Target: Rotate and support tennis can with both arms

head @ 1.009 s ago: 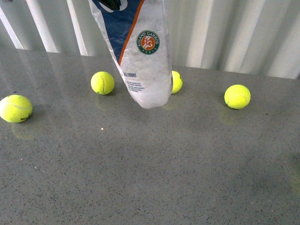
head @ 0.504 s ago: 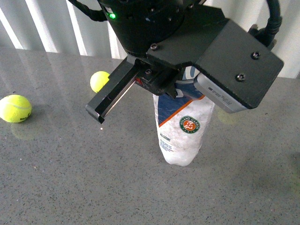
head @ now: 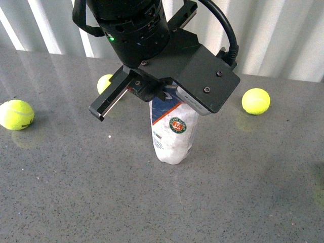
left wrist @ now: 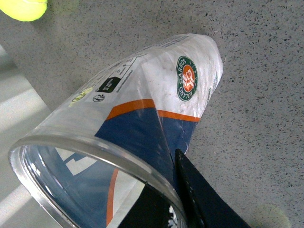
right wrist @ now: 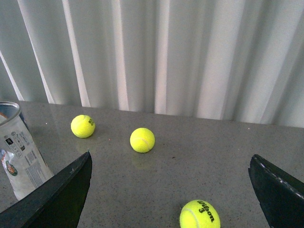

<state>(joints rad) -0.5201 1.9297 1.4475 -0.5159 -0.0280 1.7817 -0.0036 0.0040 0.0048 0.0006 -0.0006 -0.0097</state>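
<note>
Tennis can (head: 172, 132) emblem reads Roland Garros; label "ALL COURT"

Item count, front view: one tennis can (head: 172, 132), standing on the worktop (head: 243, 192). Three tennis balls visible on the worktop: one at far left (head: 16, 114), one partly hidden behind the arm (head: 104, 82), one at right (head: 255, 100). One arm (head: 132, 28) in this view, carrying one tool (head: 132, 96).

Right wrist view: three tennis balls (right wrist: 82, 126) (right wrist: 142, 139) (right wrist: 200, 214), one can, and two fingers (right wrist: 57, 199) of the right tool (right wrist: 166, 190).
</note>
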